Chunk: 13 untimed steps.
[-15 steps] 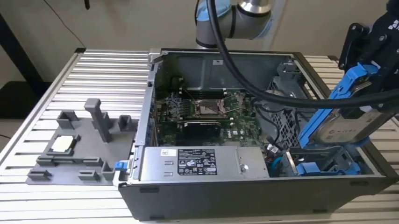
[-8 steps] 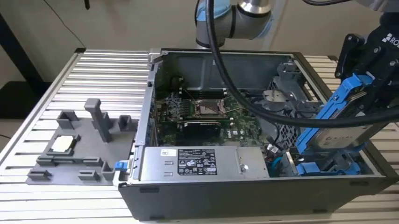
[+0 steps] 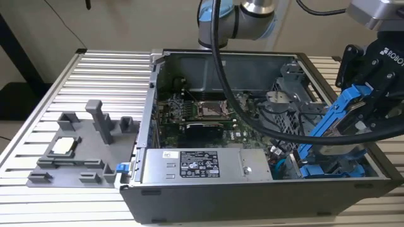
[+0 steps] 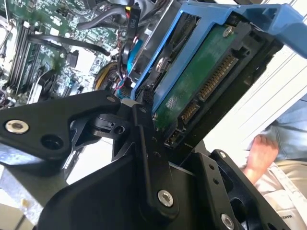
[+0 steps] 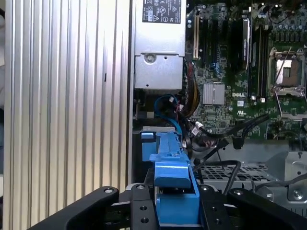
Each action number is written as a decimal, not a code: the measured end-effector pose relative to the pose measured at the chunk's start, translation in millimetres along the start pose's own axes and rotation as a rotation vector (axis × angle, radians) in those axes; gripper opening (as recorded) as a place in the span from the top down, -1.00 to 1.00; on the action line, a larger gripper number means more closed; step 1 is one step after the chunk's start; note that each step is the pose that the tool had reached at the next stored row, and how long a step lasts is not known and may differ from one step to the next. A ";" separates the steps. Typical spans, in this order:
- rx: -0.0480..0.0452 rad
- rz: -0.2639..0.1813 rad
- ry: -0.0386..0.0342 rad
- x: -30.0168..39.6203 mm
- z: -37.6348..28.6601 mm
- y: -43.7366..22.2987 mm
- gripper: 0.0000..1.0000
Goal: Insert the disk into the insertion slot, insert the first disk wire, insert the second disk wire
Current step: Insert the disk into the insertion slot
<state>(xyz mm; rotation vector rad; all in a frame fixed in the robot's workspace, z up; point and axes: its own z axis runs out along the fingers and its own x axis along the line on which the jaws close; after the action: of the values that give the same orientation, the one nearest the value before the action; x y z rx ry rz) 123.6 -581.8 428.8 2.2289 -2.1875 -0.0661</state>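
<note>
Slatted table; disk in jaws

A ribbed silver tabletop lies under even light. Beyond its far edge, a plain beige wall; a dark stand at the exterior view's left.

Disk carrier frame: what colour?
Bright blue; the frame on the disk shows best in the second wrist view.

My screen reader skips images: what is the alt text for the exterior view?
The black gripper holds the blue-framed disk tilted down toward the insertion slot of the open computer case, at the exterior view's right. At its left, a grey fixture lies on the ribbed table.
</note>
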 end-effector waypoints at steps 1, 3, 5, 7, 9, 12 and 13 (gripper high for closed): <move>0.0000 0.000 -0.0003 0.0 1.8 -0.8 0.34; 0.0000 0.000 -0.0006 -0.8 5.3 -1.1 0.34; 0.0000 0.000 -0.0014 -2.1 9.0 -1.3 0.34; 0.0000 0.000 -0.0017 -2.8 12.9 -1.6 0.34; 0.0000 0.000 -0.0016 -2.8 16.3 -2.0 0.34; 0.0001 0.001 -0.0025 -2.8 21.8 -3.4 0.34; 0.0000 0.003 -0.0032 -2.6 23.7 -3.8 0.34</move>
<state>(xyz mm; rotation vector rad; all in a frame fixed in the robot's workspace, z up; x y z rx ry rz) 126.3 -578.7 404.9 2.2275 -2.1919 -0.0696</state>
